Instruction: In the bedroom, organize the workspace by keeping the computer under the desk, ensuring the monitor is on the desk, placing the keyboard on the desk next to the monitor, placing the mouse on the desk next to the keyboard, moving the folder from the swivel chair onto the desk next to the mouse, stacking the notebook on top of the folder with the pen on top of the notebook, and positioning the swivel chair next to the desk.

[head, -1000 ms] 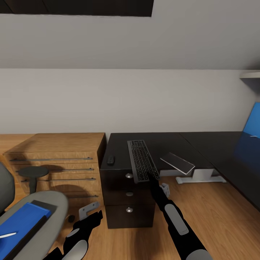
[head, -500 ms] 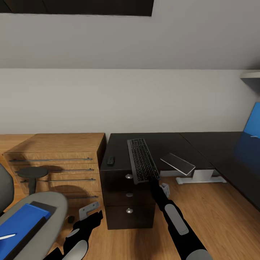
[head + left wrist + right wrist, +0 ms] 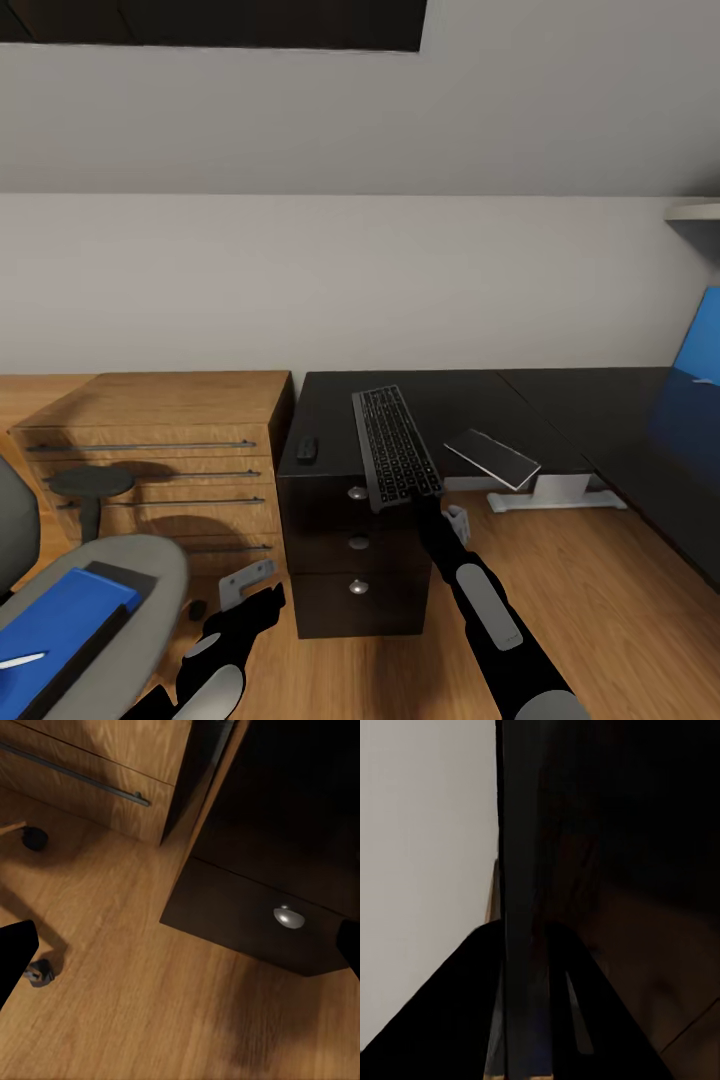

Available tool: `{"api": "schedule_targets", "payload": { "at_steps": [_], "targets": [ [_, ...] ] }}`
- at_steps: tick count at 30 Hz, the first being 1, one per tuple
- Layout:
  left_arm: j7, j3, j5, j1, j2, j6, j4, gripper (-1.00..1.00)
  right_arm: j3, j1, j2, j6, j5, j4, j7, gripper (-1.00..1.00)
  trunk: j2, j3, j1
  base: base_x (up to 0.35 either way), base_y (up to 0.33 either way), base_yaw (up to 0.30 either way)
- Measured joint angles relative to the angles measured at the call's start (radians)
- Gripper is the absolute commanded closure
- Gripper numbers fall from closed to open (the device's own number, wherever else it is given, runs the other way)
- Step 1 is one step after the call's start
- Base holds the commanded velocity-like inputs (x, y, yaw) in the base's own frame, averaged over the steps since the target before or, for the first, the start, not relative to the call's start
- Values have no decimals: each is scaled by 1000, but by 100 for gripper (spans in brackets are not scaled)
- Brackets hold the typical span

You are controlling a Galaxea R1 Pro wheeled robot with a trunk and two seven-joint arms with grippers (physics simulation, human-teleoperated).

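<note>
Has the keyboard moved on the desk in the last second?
Barely. The keyboard, clamped at its near end by the right gripper, has crept slightly farther onto the desk, judged against the top drawer knob.

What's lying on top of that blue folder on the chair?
A thin whitish pen lies on the blue folder, which rests on the grey chair seat. Whatever is beneath the folder is hidden.
</note>
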Motion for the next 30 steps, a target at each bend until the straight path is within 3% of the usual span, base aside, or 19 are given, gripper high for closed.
{"api": "schedule_targets", "payload": {
  "at_steps": [14, 24, 30],
  "targets": [
    [-1, 1, 2, 0, 0, 1, 0, -100, -4, 13, -1, -3, -1, -171, -7, 100, 98, 44, -54, 0, 0, 0],
    [-1, 1, 2, 0, 1, 0, 0, -100, -3, 96, -2, -2, 0, -346, -11, 100, 168, 75, -92, 0, 0, 0],
    [-2, 0, 3, 0, 0, 0, 0, -100, -2, 184, -7, -3, 0, -509, -11, 100, 210, 94, -115, 0, 0, 0]
  ]
}}
